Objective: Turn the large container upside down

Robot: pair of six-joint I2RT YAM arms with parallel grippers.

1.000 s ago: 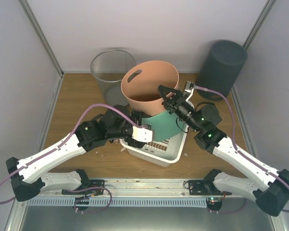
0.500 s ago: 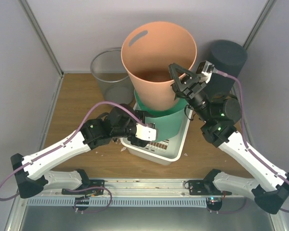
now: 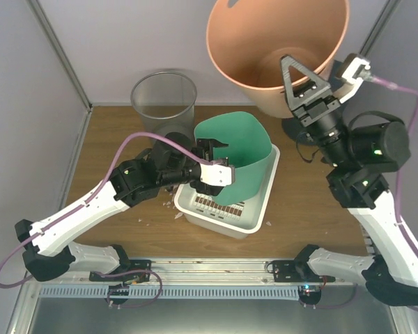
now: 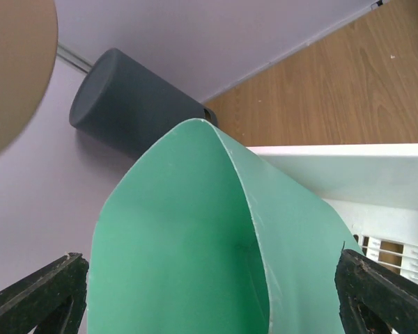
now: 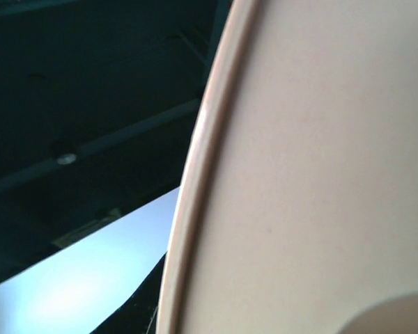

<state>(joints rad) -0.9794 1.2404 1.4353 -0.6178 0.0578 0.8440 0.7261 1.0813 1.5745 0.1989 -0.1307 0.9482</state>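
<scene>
The large orange container (image 3: 265, 42) hangs high in the air at the back right, tilted, with its open mouth facing the camera. My right gripper (image 3: 310, 94) is shut on its rim, one finger inside and one outside. The right wrist view shows the container's wall and rim (image 5: 320, 174). A green container (image 3: 240, 149) stands in the white basket (image 3: 226, 223). My left gripper (image 3: 210, 156) is at the green container's left side with its jaws wide open. In the left wrist view the fingers (image 4: 35, 296) flank the green container (image 4: 181, 243).
A wire mesh bin (image 3: 164, 101) stands at the back left. A dark grey cylinder (image 4: 125, 104) stands at the back right, mostly hidden behind the orange container in the top view. Bare wooden table (image 3: 111, 139) lies left of the basket.
My right gripper has lifted the orange container up out of the green one and carried it up and to the right. The left gripper has stayed by the green container.
</scene>
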